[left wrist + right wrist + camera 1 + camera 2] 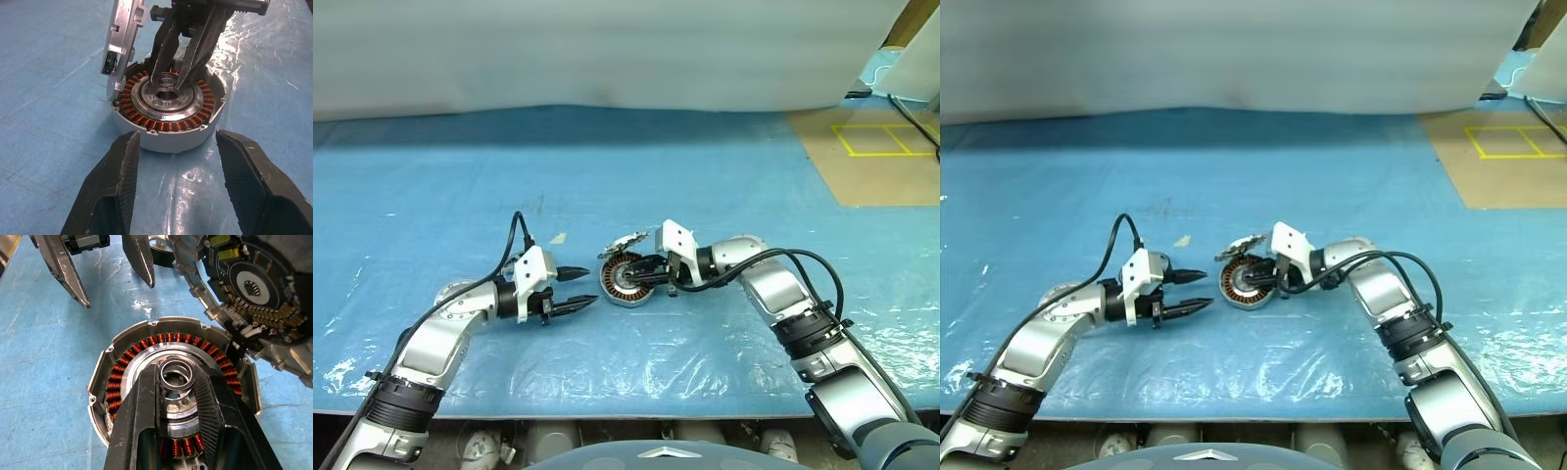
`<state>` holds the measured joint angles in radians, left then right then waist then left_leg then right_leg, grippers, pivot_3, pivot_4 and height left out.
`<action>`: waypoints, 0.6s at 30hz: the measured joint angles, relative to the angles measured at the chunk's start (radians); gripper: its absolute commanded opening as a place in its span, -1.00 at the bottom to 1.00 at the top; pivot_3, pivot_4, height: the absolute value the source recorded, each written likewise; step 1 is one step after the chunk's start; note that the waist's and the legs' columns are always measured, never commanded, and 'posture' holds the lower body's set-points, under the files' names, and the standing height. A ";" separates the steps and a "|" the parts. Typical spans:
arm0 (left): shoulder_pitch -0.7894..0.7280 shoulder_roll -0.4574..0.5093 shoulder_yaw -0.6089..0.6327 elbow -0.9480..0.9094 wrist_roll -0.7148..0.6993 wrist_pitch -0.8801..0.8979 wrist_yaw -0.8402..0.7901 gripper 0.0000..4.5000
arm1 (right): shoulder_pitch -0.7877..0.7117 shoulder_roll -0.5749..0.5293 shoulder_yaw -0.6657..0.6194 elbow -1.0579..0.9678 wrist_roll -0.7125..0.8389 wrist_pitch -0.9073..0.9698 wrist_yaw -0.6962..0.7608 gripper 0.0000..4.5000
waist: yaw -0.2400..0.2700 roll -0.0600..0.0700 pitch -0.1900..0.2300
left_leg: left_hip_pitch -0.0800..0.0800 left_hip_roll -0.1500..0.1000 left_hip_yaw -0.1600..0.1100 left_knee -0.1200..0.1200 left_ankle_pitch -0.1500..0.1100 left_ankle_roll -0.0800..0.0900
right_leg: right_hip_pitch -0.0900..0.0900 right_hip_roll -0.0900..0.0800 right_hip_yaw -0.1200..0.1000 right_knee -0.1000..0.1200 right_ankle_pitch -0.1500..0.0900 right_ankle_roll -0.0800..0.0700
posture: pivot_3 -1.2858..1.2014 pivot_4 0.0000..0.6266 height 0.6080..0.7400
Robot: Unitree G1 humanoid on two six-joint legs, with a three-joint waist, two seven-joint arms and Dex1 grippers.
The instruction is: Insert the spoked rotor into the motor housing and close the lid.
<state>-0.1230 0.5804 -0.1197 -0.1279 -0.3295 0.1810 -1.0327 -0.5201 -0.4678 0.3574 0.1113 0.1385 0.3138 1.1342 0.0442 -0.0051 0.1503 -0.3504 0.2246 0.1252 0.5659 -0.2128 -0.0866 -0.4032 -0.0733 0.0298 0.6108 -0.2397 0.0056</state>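
The motor housing (615,286), a shallow silver can ringed with copper windings, lies on the blue sheet at the centre. The spoked rotor (146,105) sits inside it. My right gripper (633,274) reaches in from the right and is shut on the rotor's central hub (175,375). The lid (622,242) stands tilted on edge against the housing's far rim, its inner face (259,284) turned toward the housing. My left gripper (591,286) hovers just left of the housing, pointing at it, open and holding nothing.
A blue plastic-covered sheet (460,176) spans the table, and its front edge (607,411) runs close to me. A brown board with yellow tape (886,147) lies at the back right. A white backdrop (607,49) closes the far side.
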 measured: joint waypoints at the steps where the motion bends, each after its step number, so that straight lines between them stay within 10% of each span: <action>1: 0.000 0.000 0.000 0.000 0.000 0.001 0.000 0.13 | 0.000 0.000 0.000 0.003 -0.002 -0.001 0.000 -0.73 | 0.000 0.000 0.000 | 0.000 0.000 0.000 0.000 0.000 0.000 | 0.000 0.000 0.000 0.000 0.000 0.000 | 0.03 -0.52 1.00; 18: -0.008 0.000 0.000 -0.002 0.001 0.006 0.003 0.13 | -0.004 0.011 0.008 0.031 -0.025 -0.031 0.008 -0.73 | 0.000 0.000 0.000 | 0.000 0.000 0.000 0.000 0.000 0.000 | 0.000 0.000 0.000 0.000 0.000 0.000 | 0.03 -0.52 1.00</action>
<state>-0.1314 0.5804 -0.1202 -0.1304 -0.3285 0.1871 -1.0296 -0.5241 -0.4569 0.3659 0.1421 0.1139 0.2825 1.1421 0.0438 -0.0051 0.1503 -0.3503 0.2246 0.1253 0.5660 -0.2128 -0.0866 -0.4032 -0.0733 0.0298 0.6111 -0.2397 0.0055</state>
